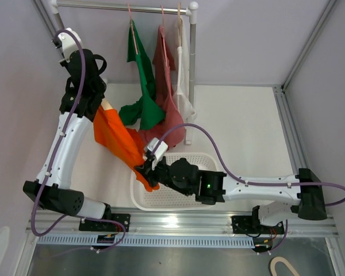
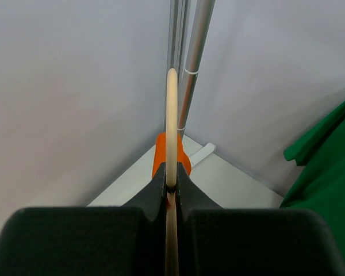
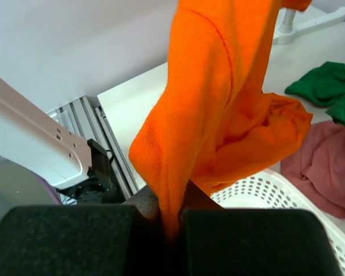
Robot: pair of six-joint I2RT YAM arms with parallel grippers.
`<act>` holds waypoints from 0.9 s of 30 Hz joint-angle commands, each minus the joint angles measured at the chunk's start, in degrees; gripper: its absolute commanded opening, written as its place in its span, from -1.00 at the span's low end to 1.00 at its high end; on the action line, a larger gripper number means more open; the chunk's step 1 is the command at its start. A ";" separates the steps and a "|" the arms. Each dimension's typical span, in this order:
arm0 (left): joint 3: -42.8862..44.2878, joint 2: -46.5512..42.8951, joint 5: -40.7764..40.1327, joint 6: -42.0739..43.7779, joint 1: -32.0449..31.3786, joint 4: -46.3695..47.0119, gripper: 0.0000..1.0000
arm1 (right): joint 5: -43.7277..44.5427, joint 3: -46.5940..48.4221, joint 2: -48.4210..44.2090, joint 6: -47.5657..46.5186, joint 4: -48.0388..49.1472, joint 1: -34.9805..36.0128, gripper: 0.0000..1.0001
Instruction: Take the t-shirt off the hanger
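Right pincer (image 3: 169, 210) is squeezed shut on a fold at the low end of the orange t-shirt (image 3: 218, 103), with the cloth rising straight out from between its closed jaws. From where I stand, the shirt runs as a slanting band between the two arms. Its low end sits at the right pincer over the near left rim of the white basket (image 1: 210, 158). Its high end is up at the left pincer (image 2: 171, 184). That pincer is clamped shut on the wooden hanger (image 2: 171, 126), which stands on edge between the jaws, and orange cloth shows just behind them. The basket rests on the table (image 1: 241, 126). Beyond it a green garment (image 1: 146, 86), a pink garment (image 1: 169, 109) and a white garment (image 1: 184, 75) hang from the rail (image 1: 121, 6) at the back.
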 commanded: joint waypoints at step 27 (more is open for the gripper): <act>7.42 -9.74 24.56 -18.51 0.43 -24.05 -0.99 | -12.49 12.44 8.49 3.93 1.12 -12.12 -1.00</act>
